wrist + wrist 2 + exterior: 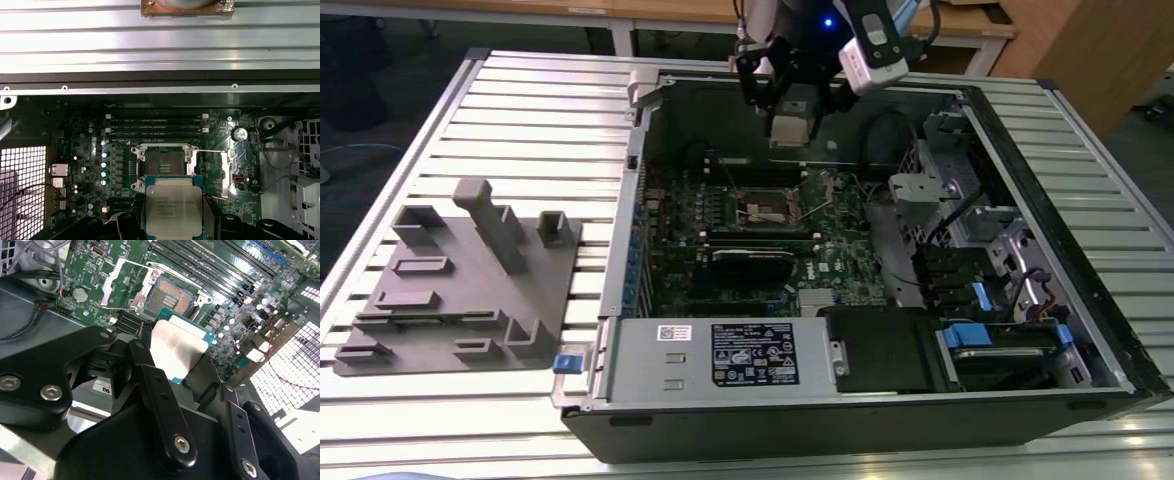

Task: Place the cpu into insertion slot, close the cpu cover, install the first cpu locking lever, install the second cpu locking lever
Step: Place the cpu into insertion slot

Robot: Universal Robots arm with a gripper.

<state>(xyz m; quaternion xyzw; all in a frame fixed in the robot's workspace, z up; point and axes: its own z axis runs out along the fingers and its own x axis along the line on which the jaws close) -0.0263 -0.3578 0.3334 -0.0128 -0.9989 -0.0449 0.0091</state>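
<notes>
The cpu [173,207], a flat square chip with a dull silver top and green edge, hangs level in the air, near the insertion slot [163,163] but clear of it. The slot's dark centre lies bare. The cpu cover [110,285], a thin silver frame, stands swung open beside it.

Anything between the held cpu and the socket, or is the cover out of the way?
Nothing visible in the way. The end effector holds the cpu above the board. The insertion slot lies bare, and the cpu cover is swung open beside it, off the slot.
</notes>
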